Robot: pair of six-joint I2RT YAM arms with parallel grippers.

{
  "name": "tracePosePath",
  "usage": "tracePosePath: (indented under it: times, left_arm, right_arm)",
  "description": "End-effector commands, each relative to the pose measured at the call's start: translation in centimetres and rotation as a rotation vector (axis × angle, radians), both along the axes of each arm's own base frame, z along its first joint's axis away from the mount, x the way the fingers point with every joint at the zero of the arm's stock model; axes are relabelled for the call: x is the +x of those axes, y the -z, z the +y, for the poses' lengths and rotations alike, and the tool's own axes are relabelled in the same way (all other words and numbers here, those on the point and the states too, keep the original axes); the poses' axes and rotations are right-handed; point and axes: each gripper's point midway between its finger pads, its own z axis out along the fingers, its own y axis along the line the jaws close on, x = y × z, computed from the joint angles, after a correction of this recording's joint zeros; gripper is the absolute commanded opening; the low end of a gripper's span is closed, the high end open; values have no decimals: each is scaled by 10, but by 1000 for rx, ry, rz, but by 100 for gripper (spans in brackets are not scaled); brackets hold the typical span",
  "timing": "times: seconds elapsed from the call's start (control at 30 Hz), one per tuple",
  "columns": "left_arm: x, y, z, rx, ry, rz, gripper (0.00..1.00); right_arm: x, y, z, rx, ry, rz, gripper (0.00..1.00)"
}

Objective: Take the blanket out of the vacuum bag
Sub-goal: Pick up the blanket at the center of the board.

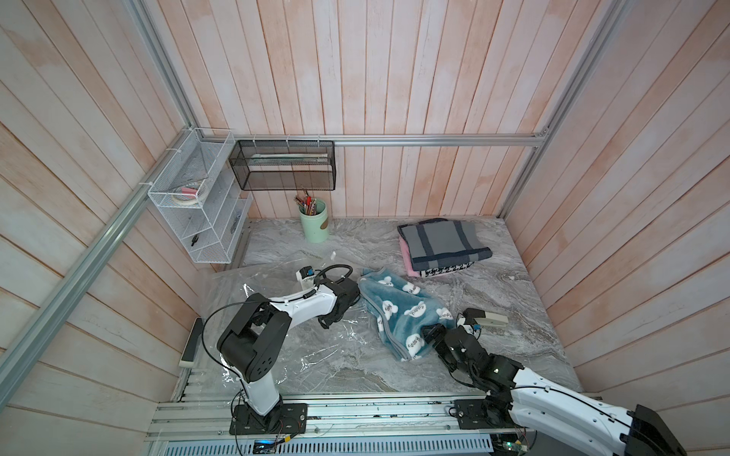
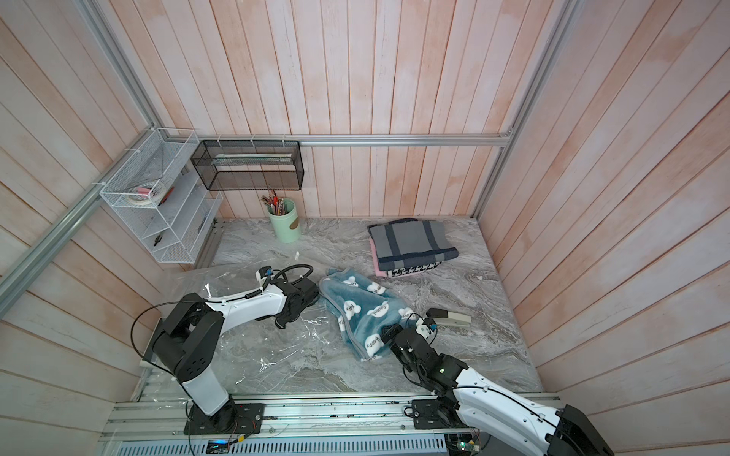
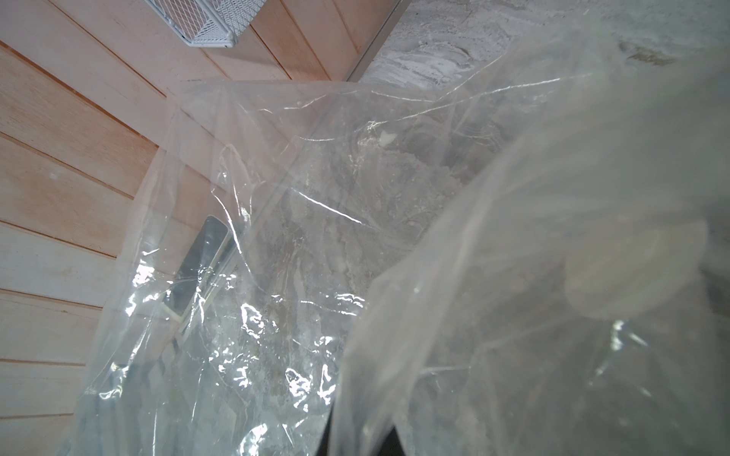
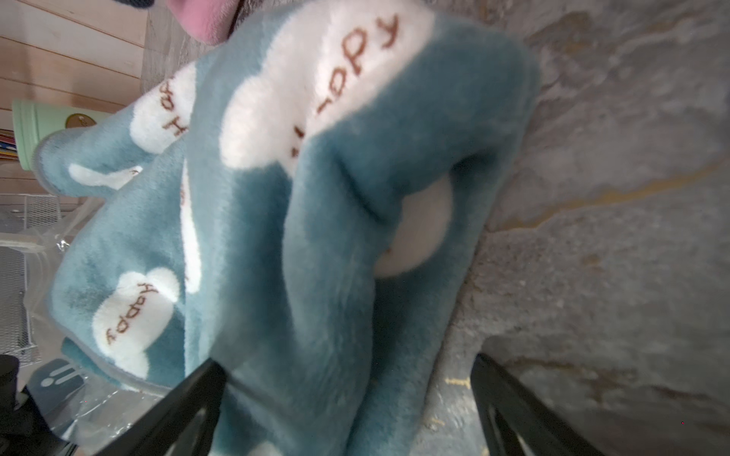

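The vacuum bag [image 1: 276, 347] [image 2: 245, 343] is a big crinkly clear sheet lying flat on the left of the marble table. My left gripper [image 1: 327, 321] [image 2: 281, 320] is shut on a bunched fold of it, and the plastic [image 3: 300, 237] fills the left wrist view. The teal blanket [image 1: 399, 312] [image 2: 363, 312] with white "Happy" clouds lies rumpled on the table right of the bag. My right gripper [image 1: 428, 331] [image 4: 347, 363] stands open at its near end, its black fingers [image 4: 197, 391] on either side of a blanket fold [image 4: 276, 221].
A stack of folded textiles [image 1: 442, 244] sits at the back right. A green pen cup [image 1: 315, 221] stands by the back wall. A grey-white stapler-like device [image 1: 488, 318] lies beside my right wrist. A white wire shelf [image 1: 197, 205] and a black mesh basket [image 1: 282, 166] hang on the walls.
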Motion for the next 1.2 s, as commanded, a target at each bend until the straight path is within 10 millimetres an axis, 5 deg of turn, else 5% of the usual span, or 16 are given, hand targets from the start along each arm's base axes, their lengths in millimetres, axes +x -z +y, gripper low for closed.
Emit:
tracePosePath:
  times: [0.0, 0.17, 0.3, 0.37, 0.47, 0.5, 0.67, 0.97, 1.17]
  left_arm:
    - [6, -11, 1, -21, 11, -37, 0]
    - [10, -19, 4, -32, 11, -51, 0]
    - [8, -22, 8, -35, 5, -56, 0]
    - [6, -20, 11, -35, 3, -52, 0]
    - [4, -18, 12, -34, 7, -48, 0]
    - [4, -17, 12, -35, 8, -47, 0]
    - [4, -16, 12, -35, 9, -41, 0]
    - [5, -22, 10, -56, 19, -51, 0]
    - [2, -23, 11, -59, 18, -50, 0]
  right_arm:
    - [-8, 20, -2, -8, -45, 55, 98]
    - [1, 23, 15, 7, -114, 67, 97]
    - [7, 24, 29, 28, -154, 72, 87]
    - [7, 25, 32, 48, -160, 61, 65]
    - [8, 23, 31, 83, -150, 27, 3]
    - [9, 22, 30, 84, -150, 11, 0]
    - [19, -3, 30, 130, -169, -137, 0]
    - [46, -124, 30, 47, -270, -409, 0]
    - [59, -175, 14, -13, -269, -466, 0]
